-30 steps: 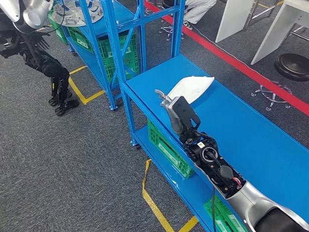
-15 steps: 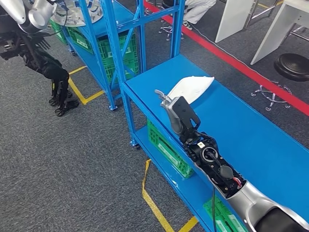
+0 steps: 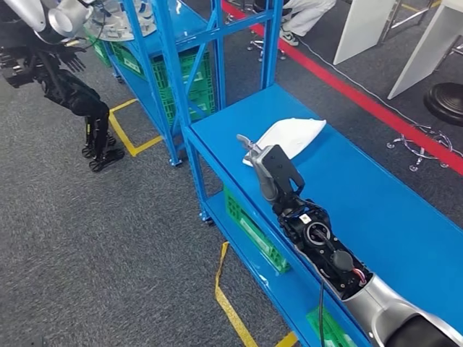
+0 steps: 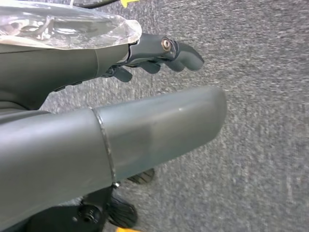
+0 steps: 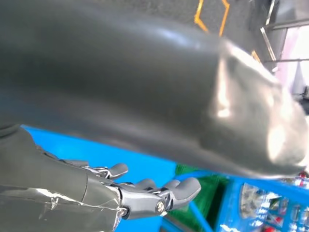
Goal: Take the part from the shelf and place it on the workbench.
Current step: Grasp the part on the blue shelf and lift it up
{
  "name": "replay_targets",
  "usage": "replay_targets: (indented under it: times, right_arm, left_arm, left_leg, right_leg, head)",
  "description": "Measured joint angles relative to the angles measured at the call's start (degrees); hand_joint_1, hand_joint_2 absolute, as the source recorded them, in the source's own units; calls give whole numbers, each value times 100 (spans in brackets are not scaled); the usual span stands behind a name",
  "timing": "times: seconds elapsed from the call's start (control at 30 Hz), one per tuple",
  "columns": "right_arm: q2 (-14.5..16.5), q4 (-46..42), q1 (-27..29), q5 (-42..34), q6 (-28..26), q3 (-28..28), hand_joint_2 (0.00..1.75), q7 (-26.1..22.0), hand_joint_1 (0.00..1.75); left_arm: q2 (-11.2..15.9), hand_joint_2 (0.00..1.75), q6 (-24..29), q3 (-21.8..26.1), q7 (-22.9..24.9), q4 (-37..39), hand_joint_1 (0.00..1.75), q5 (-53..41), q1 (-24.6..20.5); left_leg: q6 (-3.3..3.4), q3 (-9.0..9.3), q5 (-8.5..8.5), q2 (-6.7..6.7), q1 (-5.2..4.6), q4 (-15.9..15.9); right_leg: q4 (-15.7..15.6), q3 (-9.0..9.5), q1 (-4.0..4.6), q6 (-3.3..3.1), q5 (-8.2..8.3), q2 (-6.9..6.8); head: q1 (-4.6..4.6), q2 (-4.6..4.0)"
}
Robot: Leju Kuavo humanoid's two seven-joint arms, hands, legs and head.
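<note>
1. Blue desk [image 3: 382, 210] runs from centre toward lower right; green crates [image 3: 252, 230] sit on its lower level.
2. White part [image 3: 289, 135] lies flat on the desk top near the far end, just beyond the right robot hand [image 3: 261, 160].
3. Blue shelf [image 3: 163, 65] stands upper left of the desk, more green crates [image 3: 177, 79] on its lower level, and a clear-wrapped round item [image 3: 112, 22] on an upper level — what it is, hard to tell at this angle.
4. Yellow floor tape [image 3: 229, 303] on grey carpet in front of the desk; red line [image 3: 349, 87] on the floor behind it. A person's legs [image 3: 297, 14] show at the top edge; black stool [image 3: 445, 101] far right.
5. Right robot hand: over the desk edge, fingertips right at the near end of the part; contact cannot be confirmed. Fingers extended and apart in the right wrist view [image 5: 160, 193], nothing gripped.
6. Right arm stretches from lower right diagonally across the desk.
7. Left robot hand [image 3: 32, 61] is out of sight in the head view; fingers loosely spread in the left wrist view [image 4: 164, 53], holding nothing, carpet beneath.
</note>
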Motion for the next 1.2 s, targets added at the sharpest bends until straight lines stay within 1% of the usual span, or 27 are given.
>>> replay_targets:
  times: [0.07, 0.13, 0.17, 0.23, 0.27, 0.3, 0.33, 0.4, 0.43, 0.47, 0.53, 0.6, 0.63, 0.67, 0.73, 0.77, 0.8, 0.83, 0.87, 0.9, 0.93, 0.97, 1.0, 1.03, 1.13, 1.17, 1.2]
  right_arm:
    - [-3, -21, 10, 1, -4, -7, 0, 6, 0]
    - [-5, -50, 0, 2, -1, -26, 0, 5, 0]
    - [-6, -62, -4, 2, 3, -34, 0, 4, 0]
    - [-6, -72, -4, 2, 13, -39, 0, 5, 0]
    - [-6, -72, 2, 2, 15, -38, 0, 7, 0]
    - [-6, -72, 6, 2, 15, -38, 0, 7, 0]
    - [-6, -72, 8, 2, 16, -38, 0, 8, 0]
    - [-6, -76, 7, 2, 16, -40, 0, 7, 0]
    - [-6, -80, 5, 2, 16, -40, 0, 6, 0]
    - [-7, -86, 5, 2, 16, -41, 0, 6, 0]
    - [-8, -95, 4, 2, 17, -43, 0, 7, 0]
    - [-11, -106, 4, 2, 18, -47, 0, 7, 0]
    - [-16, -112, -1, 2, 19, -50, 0, 7, 0]
    - [-20, -115, -5, 2, 19, -50, 0, 6, 0]
    - [-29, -116, 0, 2, 18, -50, 0, 8, 0]
    - [-32, -115, 8, 2, 18, -48, 0, 9, 0]
    - [-34, -115, 16, 2, 18, -49, 0, 10, 0]
    - [-36, -114, 19, 2, 20, -48, 0, 9, 0]
    - [-37, -114, 19, 2, 22, -48, 0, 9, 0]
    - [-37, -114, 16, 2, 25, -48, 0, 9, 0]
    - [-38, -114, 12, 2, 28, -48, 0, 8, 0]
    - [-39, -114, 3, 2, 30, -47, 0, 8, 0]
    - [-40, -115, -4, 2, 33, -46, 0, 8, 0]
    - [-41, -115, -9, 1, 35, -45, 0, 8, 0]
    - [-42, -118, -18, -1, 38, -43, 0, 7, 0]
    - [-42, -119, -25, -4, 36, -44, 0, 7, 0]
    - [-43, -120, -28, -9, 31, -44, 0, 7, 0]
  left_arm:
    - [-5, 0, 0, 0, 15, 0, 0, 0, -15]
    - [-8, 0, -1, 0, 22, -1, 0, 1, -32]
    - [-9, 0, -2, 0, 22, -1, 0, 1, -42]
    - [-10, 0, -3, 0, 22, 0, 0, 3, -50]
    - [-11, 0, -5, 0, 22, 0, 0, 4, -43]
    - [-11, 0, -7, 0, 22, 1, 0, 5, -35]
    - [-12, 0, -8, 0, 21, 1, 0, 7, -29]
    - [-8, 0, -9, 0, 20, 0, 0, 8, -32]
    - [-3, 0, -9, 0, 20, -1, 0, 8, -40]
    - [2, 0, -9, 0, 20, -1, 0, 8, -49]
    - [10, 0, -9, 0, 20, 0, 0, 9, -59]
    - [11, 0, -9, 0, 19, 0, 0, 10, -58]
    - [10, 0, -9, 0, 19, 0, 0, 10, -58]
    - [9, 0, -9, 0, 18, -1, 0, 9, -60]
    - [5, 0, -9, 0, 17, -1, 0, 9, -60]
    - [3, 0, -9, 0, 17, -1, 0, 9, -56]
    - [0, 0, -9, 0, 17, -1, 0, 10, -49]
    - [-3, 0, -9, 0, 17, -1, 0, 10, -44]
    - [-6, 0, -9, 0, 17, -1, 0, 11, -40]
    - [-10, 0, -9, 0, 17, -1, 0, 11, -39]
    - [-14, 0, -9, 0, 16, -1, 0, 11, -40]
    - [-16, 0, -9, 0, 16, -1, 0, 12, -43]
    - [-18, 0, -9, 0, 14, -1, 0, 14, -44]
    - [-20, 0, -9, 0, 13, -1, 0, 16, -44]
    - [-18, 0, -9, 0, 6, -1, 0, 17, -46]
    - [-15, 0, -8, 0, 3, -1, 0, 14, -51]
    - [-11, 0, -8, 0, 0, -1, 0, 11, -54]
  left_leg:
    - [-64, -3, -9, 0, 26, -2]
    - [-100, -120, -163, 35, 37, 255]
    - [-105, -289, -318, 52, 36, 586]
    - [-98, -774, -629, 65, 22, 1455]
    - [-87, -973, -691, 65, 16, 1768]
    - [-69, -1068, -643, 65, 9, 1864]
    - [-42, -1038, -488, 65, -1, 1714]
    - [32, -694, -36, 72, -37, 891]
    - [65, -508, 120, 81, -65, 485]
    - [89, -383, 198, 89, -89, 216]
    - [120, -314, 188, 94, -131, 73]
    - [164, -281, 188, 87, -119, 39]
    - [193, -250, 186, 86, -107, 17]
    - [221, -215, 181, 86, -91, -4]
    - [267, -166, 149, 85, -91, -8]
    - [277, -147, 133, 81, -93, -7]
    - [280, -127, 115, 75, -94, -6]
    - [276, -102, 95, 68, -95, -5]
    - [269, -67, 70, 61, -95, -4]
    - [257, -26, 41, 55, -95, -3]
    - [239, 4, 12, 49, -102, 1]
    - [219, 17, -13, 45, -111, 11]
    - [197, 12, -26, 43, -119, 18]
    - [173, -2, -31, 41, -126, 21]
    - [98, -26, -94, 47, -119, 77]
    - [72, -99, -191, 50, -114, 244]
    - [46, -243, -333, 55, -104, 537]
  right_leg:
    - [-6, 7, 15, -91, 1, 8]
    - [-26, 32, 16, -168, 4, 7]
    - [-34, 42, 21, -198, 1, 3]
    - [-35, 45, 55, -240, -14, -6]
    - [-35, 48, 73, -254, -22, -8]
    - [-35, 56, 89, -266, -31, -8]
    - [-35, 71, 100, -274, -41, -7]
    - [-36, 113, 107, -272, -69, -5]
    - [-34, 126, 117, -255, -87, -3]
    - [-34, 131, 124, -235, -102, -2]
    - [-47, 137, 127, -181, -126, -5]
    - [-29, 137, 115, -119, -168, -13]
    - [82, 91, 112, -93, -240, -16]
    - [330, -19, 110, -71, -370, -18]
    - [1142, -416, 98, -44, -713, -19]
    - [1530, -629, 95, -36, -831, -19]
    - [1734, -769, 95, -33, -839, -19]
    - [1707, -800, 95, -37, -732, -19]
    - [1440, -712, 96, -50, -518, -19]
    - [1018, -540, 97, -67, -252, -19]
    - [601, -354, 105, -88, -53, -15]
    - [248, -187, 115, -111, 70, -12]
    - [53, -92, 126, -133, 108, -8]
    - [-19, -52, 136, -152, 82, -3]
    - [-87, 2, 116, -216, 76, 1]
    - [-111, 28, 105, -241, 78, -3]
    - [-130, 52, 95, -261, 78, -7]
  head:
    - [-16, 0]
    - [-43, 0]
    - [-62, 0]
    - [-93, 0]
    - [-98, 0]
    - [-100, 0]
    - [-100, 0]
    - [-106, 0]
    - [-110, 0]
    - [-114, 0]
    - [-115, 0]
    - [-108, -1]
    - [-104, -1]
    - [-94, -1]
    - [-78, 0]
    - [-70, 0]
    - [-64, 0]
    - [-59, 0]
    - [-53, 0]
    - [-47, 0]
    - [-48, -1]
    - [-51, -1]
    - [-55, -1]
    - [-58, -1]
    - [-62, 0]
    - [-74, 0]
    - [-86, 0]
